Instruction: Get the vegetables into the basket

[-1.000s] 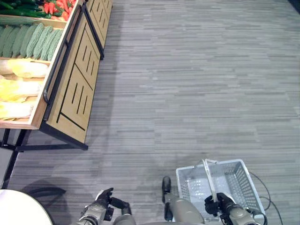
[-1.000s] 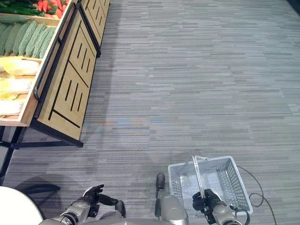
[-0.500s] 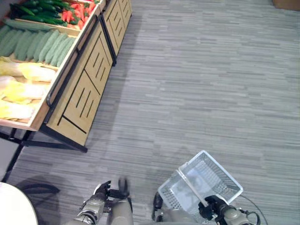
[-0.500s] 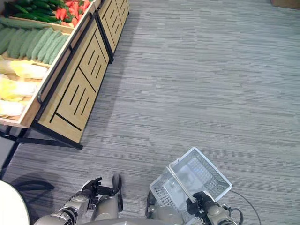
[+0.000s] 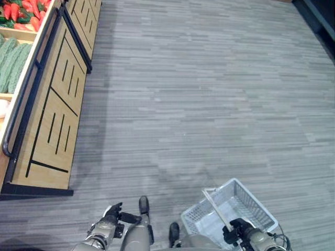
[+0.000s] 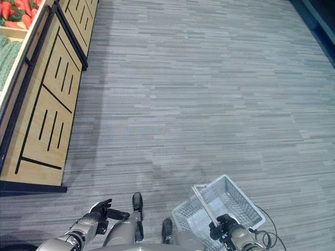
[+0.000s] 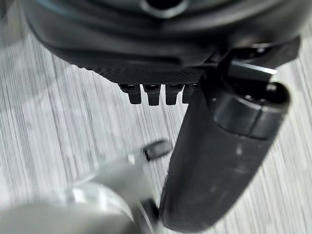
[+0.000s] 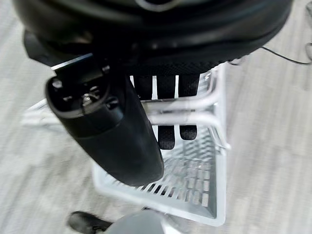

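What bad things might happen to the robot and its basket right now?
1. The white basket hangs tilted from its handle in the right hand, so it may swing or slip.
2. The wooden vegetable stand is off to the left, so a turning robot might bump its dark rail.

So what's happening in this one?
The robot's right hand is curled round the handle of a white basket, which has nothing in it. Its left hand hangs free and holds nothing. The vegetables lie on a wooden stand off to its left across the floor, so nothing has been picked yet.
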